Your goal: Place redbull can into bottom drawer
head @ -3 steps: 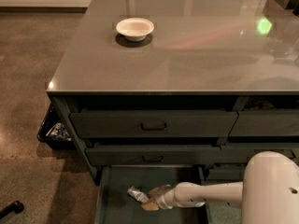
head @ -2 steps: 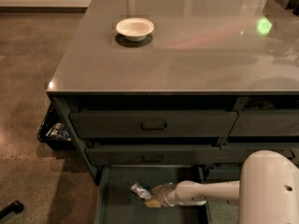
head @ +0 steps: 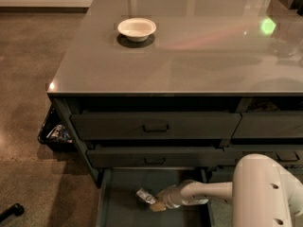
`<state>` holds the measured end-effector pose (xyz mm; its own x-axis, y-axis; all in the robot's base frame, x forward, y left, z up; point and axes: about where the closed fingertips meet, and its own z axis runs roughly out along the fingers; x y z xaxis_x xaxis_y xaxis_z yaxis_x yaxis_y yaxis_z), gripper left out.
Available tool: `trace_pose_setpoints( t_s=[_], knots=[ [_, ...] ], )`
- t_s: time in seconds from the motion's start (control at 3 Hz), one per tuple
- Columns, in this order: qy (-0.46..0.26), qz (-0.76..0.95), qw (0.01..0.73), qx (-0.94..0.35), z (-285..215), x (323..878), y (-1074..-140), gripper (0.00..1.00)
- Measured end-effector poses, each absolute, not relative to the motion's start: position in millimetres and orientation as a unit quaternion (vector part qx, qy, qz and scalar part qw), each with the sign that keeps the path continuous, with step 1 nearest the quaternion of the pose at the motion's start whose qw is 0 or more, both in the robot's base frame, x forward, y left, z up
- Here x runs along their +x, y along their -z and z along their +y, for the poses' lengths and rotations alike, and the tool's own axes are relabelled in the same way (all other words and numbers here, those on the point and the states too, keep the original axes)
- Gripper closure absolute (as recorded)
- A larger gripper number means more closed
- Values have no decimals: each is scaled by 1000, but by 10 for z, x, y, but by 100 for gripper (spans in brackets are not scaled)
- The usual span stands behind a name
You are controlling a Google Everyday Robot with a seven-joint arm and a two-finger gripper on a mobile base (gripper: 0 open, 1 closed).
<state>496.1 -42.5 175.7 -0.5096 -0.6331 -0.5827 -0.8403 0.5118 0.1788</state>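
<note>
The bottom drawer [head: 124, 208] of the left stack stands pulled open, with a dark flat floor. The redbull can [head: 145, 196], slim and silver, lies tilted inside it near the middle. My gripper [head: 156, 203] reaches in from the right at the end of the white arm [head: 208, 191] and sits right against the can's right end, low over the drawer floor. Whether the can rests on the floor or is held I cannot tell.
A white bowl [head: 137, 28] sits on the grey cabinet top [head: 189, 51]. Two closed handled drawer fronts [head: 155, 126] lie above the open drawer. A dark bin with litter [head: 54, 133] stands on the floor at the cabinet's left. A black object [head: 10, 212] lies at lower left.
The gripper and the can have stayed in almost the same place in the drawer; the can has shifted slightly.
</note>
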Motion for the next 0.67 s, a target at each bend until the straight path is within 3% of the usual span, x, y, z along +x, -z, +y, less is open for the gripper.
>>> trace_pose_setpoints(
  t_s=[0.67],
  knots=[
    [-258,837,189,-444,-370,4870,-1435,100]
  ],
)
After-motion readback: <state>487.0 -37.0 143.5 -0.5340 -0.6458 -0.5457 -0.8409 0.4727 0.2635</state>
